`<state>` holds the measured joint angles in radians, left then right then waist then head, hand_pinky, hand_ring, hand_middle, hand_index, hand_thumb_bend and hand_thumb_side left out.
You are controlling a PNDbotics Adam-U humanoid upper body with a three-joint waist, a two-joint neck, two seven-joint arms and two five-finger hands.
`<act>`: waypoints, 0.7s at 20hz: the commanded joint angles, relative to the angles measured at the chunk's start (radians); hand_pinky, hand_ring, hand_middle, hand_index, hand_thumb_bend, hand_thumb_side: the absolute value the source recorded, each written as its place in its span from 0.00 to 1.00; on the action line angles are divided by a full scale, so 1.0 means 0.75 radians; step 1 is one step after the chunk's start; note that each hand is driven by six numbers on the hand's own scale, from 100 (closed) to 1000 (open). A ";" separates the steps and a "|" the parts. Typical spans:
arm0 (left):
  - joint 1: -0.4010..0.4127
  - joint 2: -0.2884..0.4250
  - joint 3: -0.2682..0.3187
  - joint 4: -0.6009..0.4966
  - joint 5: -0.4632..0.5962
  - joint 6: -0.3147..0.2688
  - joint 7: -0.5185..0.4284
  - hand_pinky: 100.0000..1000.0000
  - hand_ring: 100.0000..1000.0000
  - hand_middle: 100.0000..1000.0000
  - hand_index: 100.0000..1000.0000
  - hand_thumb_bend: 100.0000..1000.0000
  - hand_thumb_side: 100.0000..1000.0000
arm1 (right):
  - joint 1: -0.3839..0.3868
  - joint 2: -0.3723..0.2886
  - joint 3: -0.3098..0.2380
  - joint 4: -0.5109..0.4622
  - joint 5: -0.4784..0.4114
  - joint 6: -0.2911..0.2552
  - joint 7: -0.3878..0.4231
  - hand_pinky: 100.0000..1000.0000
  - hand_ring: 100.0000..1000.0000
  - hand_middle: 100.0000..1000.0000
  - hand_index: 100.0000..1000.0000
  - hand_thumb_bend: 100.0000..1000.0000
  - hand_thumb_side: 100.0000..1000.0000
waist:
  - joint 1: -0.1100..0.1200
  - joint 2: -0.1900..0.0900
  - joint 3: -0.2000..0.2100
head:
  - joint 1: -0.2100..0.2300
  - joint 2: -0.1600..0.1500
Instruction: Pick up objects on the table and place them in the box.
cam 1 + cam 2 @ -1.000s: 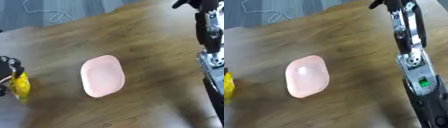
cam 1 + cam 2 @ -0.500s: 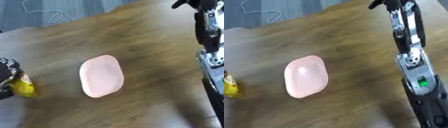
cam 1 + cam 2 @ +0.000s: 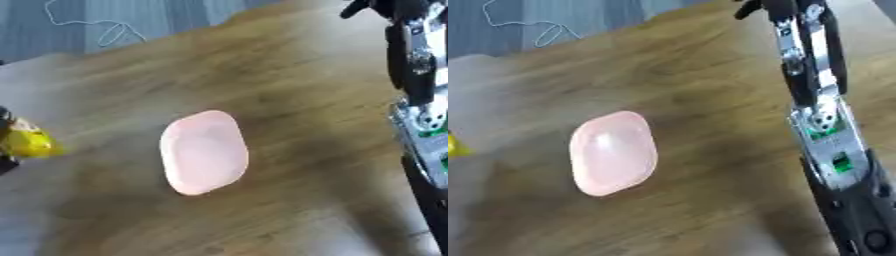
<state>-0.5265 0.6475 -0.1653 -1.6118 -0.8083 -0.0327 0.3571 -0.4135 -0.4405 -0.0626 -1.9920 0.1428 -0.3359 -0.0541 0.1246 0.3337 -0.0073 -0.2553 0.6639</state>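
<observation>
Pink dish: a shallow, pale pink, rounded-rectangle dish (image 3: 204, 151) lies flat in the middle of the brown wooden bench (image 3: 297, 90), with nothing touching it.
Handling of the dish: it looks like thin, stiff plastic, so probably light and smooth; it may slide on the wood if pushed from one side.
Where to hold: I judge the raised rim at a long side the best place, thumb inside and fingers under the edge.
Yellow object: a small yellow thing (image 3: 28, 143) is at the left edge, against the left hand (image 3: 5, 162); only a dark part of this hand shows, so I cannot tell its fingers.
Right hand: at the top right the dark fingers and silver metal frame of the right hand (image 3: 754, 6) show; whether it is open or closed I cannot tell.
Box: not visible in either view.
</observation>
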 commanded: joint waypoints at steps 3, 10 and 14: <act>-0.103 -0.008 -0.044 -0.119 0.119 0.043 -0.037 0.00 0.00 0.00 0.06 0.22 0.00 | -0.008 -0.007 -0.006 -0.011 0.002 0.007 0.003 0.48 0.60 0.69 0.79 0.00 0.89 | -0.005 -0.038 -0.003 | 0.015 -0.002; -0.261 -0.085 -0.180 -0.143 0.115 -0.024 -0.166 0.00 0.00 0.00 0.06 0.22 0.00 | -0.013 -0.007 0.000 -0.011 -0.004 0.005 0.010 0.48 0.60 0.69 0.79 0.00 0.89 | 0.007 -0.052 -0.025 | 0.032 0.004; -0.319 -0.148 -0.236 -0.111 0.098 -0.064 -0.209 0.00 0.00 0.00 0.06 0.21 0.00 | -0.019 -0.006 0.004 -0.011 -0.008 0.004 0.016 0.48 0.60 0.69 0.79 0.00 0.89 | 0.014 -0.055 -0.040 | 0.038 0.005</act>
<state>-0.7477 0.5348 -0.3368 -1.6908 -0.7299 -0.0709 0.2104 -0.4140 -0.4404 -0.0587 -1.9920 0.1407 -0.3311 -0.0458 0.1398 0.3186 -0.0388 -0.2371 0.6642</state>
